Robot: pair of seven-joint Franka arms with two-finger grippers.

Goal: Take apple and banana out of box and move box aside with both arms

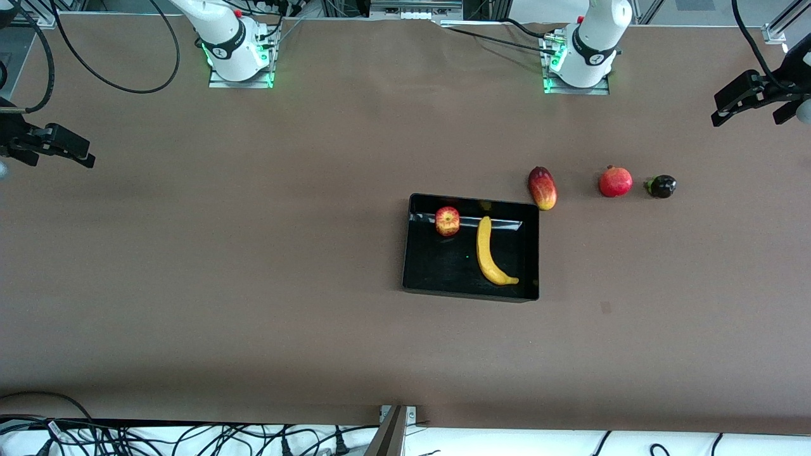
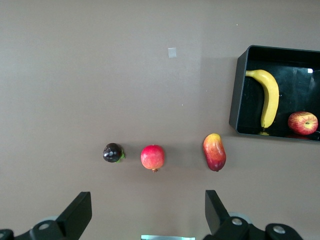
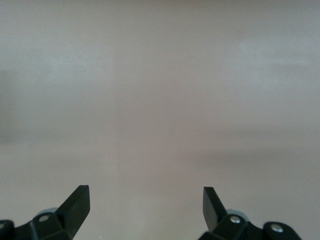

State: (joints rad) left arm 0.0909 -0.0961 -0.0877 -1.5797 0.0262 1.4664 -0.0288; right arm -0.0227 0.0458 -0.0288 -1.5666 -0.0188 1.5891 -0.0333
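Note:
The black box [image 1: 470, 292] sits mid-table. The small red-yellow apple [image 1: 447, 221] lies in it by the wall nearest the robots. The yellow banana [image 1: 490, 252] lies crosswise in it beside the apple. The left wrist view also shows the box [image 2: 236, 92], banana [image 2: 270, 97] and apple [image 2: 302, 123]. My left gripper [image 2: 148, 215] is open and empty, high over bare table between the left arm's base and the row of loose fruits. My right gripper [image 3: 146, 210] is open and empty over bare table, with nothing under it.
A red-yellow mango [image 1: 542, 187] lies just off the box's corner toward the left arm's end. A red pomegranate [image 1: 615, 181] and a dark round fruit [image 1: 661, 186] lie farther along the same row. The arm bases [image 1: 237, 54] stand at the table's edge.

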